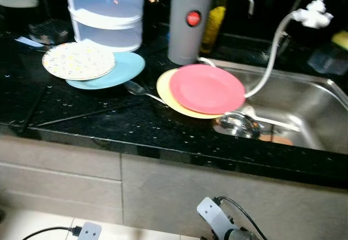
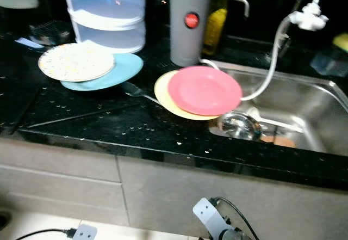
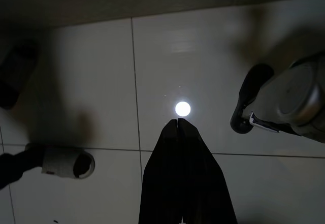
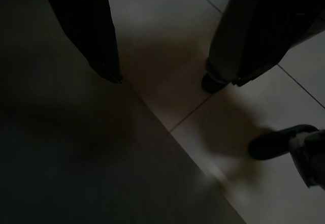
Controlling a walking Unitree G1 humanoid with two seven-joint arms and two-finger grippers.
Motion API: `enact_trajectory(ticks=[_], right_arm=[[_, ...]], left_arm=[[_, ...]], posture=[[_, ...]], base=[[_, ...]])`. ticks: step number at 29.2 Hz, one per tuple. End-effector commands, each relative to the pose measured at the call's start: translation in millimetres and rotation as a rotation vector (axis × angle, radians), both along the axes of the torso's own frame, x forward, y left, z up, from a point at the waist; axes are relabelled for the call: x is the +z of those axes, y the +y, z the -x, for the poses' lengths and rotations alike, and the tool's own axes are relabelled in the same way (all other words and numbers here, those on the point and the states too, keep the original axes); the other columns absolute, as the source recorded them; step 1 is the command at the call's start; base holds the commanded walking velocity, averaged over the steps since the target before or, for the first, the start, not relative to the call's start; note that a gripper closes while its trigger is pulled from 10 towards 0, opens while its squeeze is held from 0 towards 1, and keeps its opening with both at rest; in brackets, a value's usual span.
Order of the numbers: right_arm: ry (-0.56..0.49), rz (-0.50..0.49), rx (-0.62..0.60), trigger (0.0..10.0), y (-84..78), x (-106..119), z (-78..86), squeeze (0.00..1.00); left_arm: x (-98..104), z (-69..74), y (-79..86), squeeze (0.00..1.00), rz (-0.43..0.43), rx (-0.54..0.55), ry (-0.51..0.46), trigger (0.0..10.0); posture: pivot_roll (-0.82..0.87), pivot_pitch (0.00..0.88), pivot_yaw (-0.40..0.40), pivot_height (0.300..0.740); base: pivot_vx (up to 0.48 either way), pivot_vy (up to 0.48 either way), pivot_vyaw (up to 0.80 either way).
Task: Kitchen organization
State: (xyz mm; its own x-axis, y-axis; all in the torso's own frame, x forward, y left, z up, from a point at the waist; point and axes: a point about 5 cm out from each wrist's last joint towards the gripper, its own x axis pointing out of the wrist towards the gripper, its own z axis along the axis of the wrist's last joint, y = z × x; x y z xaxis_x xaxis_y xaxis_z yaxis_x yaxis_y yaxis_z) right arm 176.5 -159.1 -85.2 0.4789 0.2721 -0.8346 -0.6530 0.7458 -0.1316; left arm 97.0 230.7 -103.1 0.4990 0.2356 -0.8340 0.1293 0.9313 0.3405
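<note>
- The pink plate (image 1: 206, 87) is lying on a yellow plate (image 1: 166, 90) at the sink (image 1: 304, 109) edge of the black worktop (image 1: 81, 117); a speckled plate (image 1: 79, 60) is overlapping a blue plate (image 1: 128, 68) further left.
- A spoon (image 1: 142, 92) is lying between the two stacks, and a ladle (image 1: 239, 124) is resting at the sink rim.
- Both arms are hanging low, below the worktop: the left tool (image 3: 179, 127) is pointing at the floor tiles, clenched on nothing; the right tool (image 4: 162, 76) is spread wide, released.
- The pink plate is sitting up and forward, likely nearer the right arm.
</note>
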Motion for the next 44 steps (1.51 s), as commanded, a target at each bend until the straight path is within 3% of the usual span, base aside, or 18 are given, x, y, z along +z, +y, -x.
enact_trajectory(ticks=[1,15,24,38,44], right_arm=[[0.000,0.013,-0.016,10.0,-5.3,-0.3,1.1,0.00],[0.001,0.021,-0.022,10.0,-6.2,-0.7,1.6,0.00],[0.026,0.014,-0.089,10.0,-9.2,-2.2,3.4,0.00],[0.036,0.013,-0.107,10.0,-8.4,-3.4,5.3,0.00],[0.030,0.014,-0.105,10.0,-8.2,-3.1,4.6,0.00]], left_arm=[[-0.9,-2.7,-8.5,0.00,0.020,-0.016,-0.011,10.0],[-0.1,-6.1,-11.2,0.00,0.024,-0.023,-0.028,10.0],[0.6,-6.9,-11.8,0.00,0.026,-0.026,-0.039,10.0],[0.8,-6.2,-11.7,0.00,0.027,-0.029,-0.043,10.0],[-0.6,-2.2,-9.3,0.00,0.025,-0.025,-0.017,10.0]], posture=[[0.17,0.000,-0.142,0.740],[0.17,0.000,-0.142,0.740],[0.17,0.000,-0.141,0.740],[0.17,0.000,-0.140,0.740],[0.17,0.000,-0.136,0.740]], base=[[0.000,0.000,0.80],[0.000,0.000,0.79],[0.000,0.000,0.05],[0.000,0.000,-0.80],[0.000,0.000,-0.08]])
